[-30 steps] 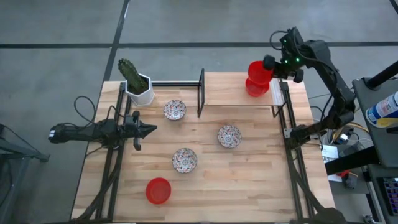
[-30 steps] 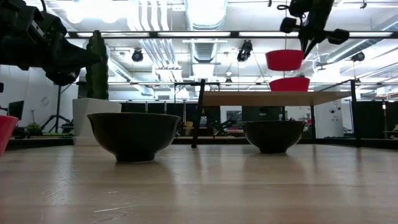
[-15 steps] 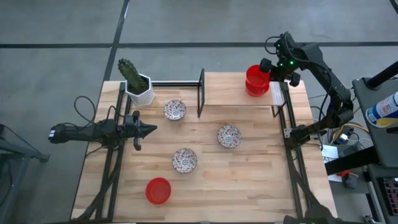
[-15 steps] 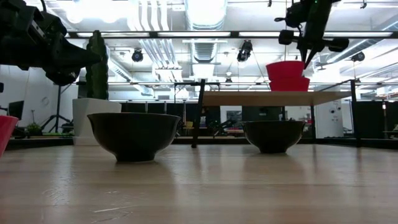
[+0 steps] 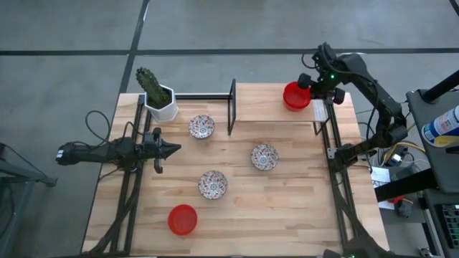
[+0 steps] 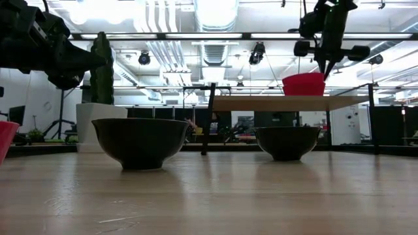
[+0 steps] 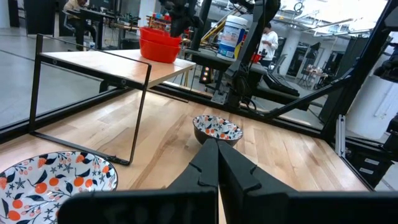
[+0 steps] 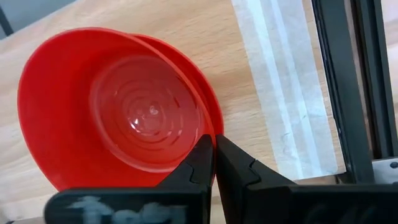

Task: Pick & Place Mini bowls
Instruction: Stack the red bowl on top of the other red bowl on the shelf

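- Where the held red bowl (image 5: 295, 95) hung clear above the lower red bowl (image 8: 208, 109) a second ago, it now sits nested in it on the raised shelf (image 5: 276, 110) at the table's far right corner; right pincer (image 5: 310, 89) has dropped with it, fingers pinched shut on the upper bowl's rim.
- Left pincer (image 5: 174, 149) unchanged: fingers shut, empty, parked at the table's (image 5: 287, 208) left edge.
- Still on the table: three floral bowls, far-left (image 5: 201, 127), centre-right (image 5: 264, 157), near-centre (image 5: 212, 184), plus a single red bowl (image 5: 182, 219) near the front left.
- Cactus pot (image 5: 161, 103) at the far left corner; the shelf's black frame (image 5: 232, 106) stands between the far-left floral bowl and the stack.
- Low view: floral bowls are backlit, pattern unreadable; front red bowl cut off at the frame edge.
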Available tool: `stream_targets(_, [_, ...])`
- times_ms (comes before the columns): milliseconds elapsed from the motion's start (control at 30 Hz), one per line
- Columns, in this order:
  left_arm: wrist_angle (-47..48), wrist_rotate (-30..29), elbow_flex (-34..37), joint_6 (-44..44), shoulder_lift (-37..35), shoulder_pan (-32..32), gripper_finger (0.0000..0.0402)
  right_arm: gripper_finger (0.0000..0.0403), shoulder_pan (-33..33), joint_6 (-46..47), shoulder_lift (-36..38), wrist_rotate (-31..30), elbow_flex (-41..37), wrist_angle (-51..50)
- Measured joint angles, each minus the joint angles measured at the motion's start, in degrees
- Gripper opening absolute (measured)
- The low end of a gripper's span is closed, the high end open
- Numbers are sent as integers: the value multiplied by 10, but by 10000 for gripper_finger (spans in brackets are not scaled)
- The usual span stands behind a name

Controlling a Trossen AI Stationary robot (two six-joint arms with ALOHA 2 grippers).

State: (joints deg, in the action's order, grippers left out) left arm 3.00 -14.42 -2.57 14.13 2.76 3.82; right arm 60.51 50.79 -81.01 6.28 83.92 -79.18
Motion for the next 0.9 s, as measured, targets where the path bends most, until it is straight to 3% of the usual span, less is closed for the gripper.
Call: stream_targets(900, [0,0,0,0,0,0,0,9,-1,-15,1,3,-29,21])
